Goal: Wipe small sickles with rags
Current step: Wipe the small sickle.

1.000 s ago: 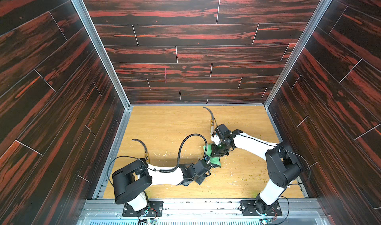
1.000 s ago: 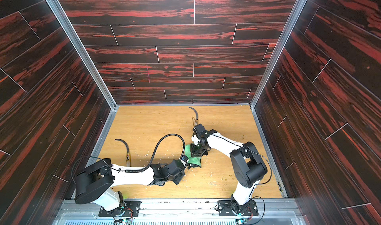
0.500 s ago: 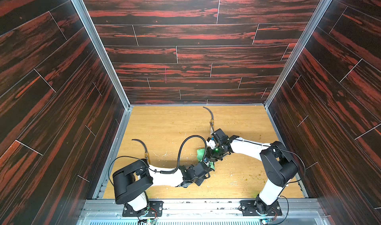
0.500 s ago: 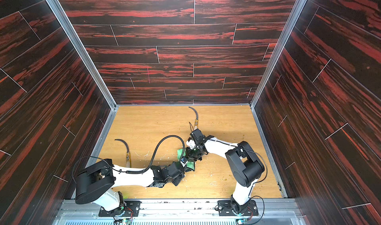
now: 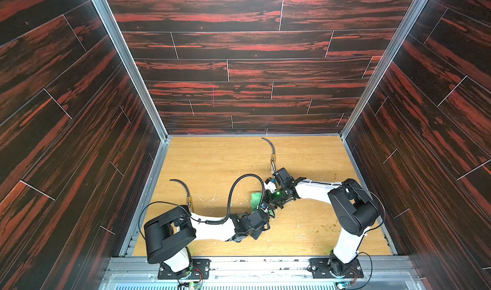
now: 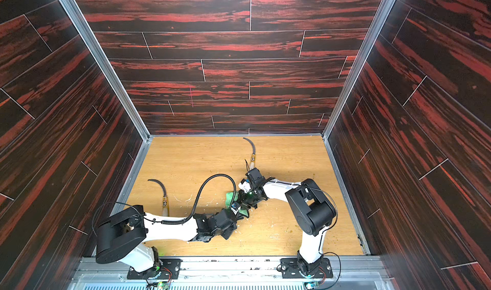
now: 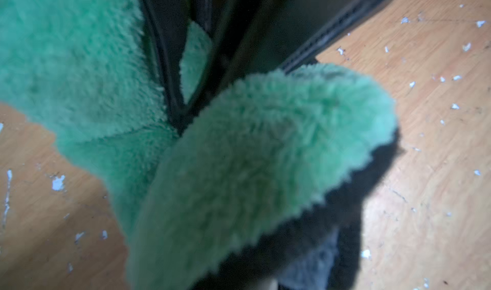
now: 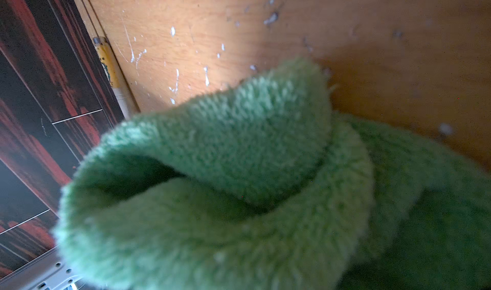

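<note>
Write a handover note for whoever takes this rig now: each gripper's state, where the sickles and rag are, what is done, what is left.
Left gripper: shut, at the rag.
Right gripper: shut, at the rag too; each grips the rag.
Far sickle and left sickle lie on the table, clear of the rag.
Third sickle: not seen.
Done: cannot tell.
Left: likely wiping both lying sickles.

Robot test cell, lab-type. My enclosure: dark red-streaked plank walls (image 5: 252, 44), aluminium corner posts (image 5: 125, 57), pale wood-grain tabletop (image 5: 218, 158); my left arm (image 5: 212, 229), right arm (image 5: 313, 193) bolted to metal base rail (image 5: 260, 264).
</note>
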Robot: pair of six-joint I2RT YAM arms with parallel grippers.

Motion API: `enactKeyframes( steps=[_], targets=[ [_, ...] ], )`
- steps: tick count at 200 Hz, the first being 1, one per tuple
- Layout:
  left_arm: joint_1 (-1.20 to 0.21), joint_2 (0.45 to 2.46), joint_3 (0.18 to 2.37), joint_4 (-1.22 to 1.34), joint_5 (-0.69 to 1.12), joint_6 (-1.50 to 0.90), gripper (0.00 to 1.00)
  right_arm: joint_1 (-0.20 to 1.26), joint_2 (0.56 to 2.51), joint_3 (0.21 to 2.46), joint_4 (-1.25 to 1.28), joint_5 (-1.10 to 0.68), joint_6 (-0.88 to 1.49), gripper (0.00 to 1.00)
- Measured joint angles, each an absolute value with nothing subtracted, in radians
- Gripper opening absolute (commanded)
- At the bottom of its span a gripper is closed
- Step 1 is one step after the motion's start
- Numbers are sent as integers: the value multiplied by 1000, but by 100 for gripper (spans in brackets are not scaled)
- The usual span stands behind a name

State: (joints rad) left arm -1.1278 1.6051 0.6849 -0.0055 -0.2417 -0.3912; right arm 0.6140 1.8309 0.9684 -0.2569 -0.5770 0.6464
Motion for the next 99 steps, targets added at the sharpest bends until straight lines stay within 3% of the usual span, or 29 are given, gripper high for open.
enactKeyframes(
  steps=[99],
  targets=[
    [-1135,1565,624,88,-212,-396,0,480,1792,1002,-390,-427,537,0]
  ],
)
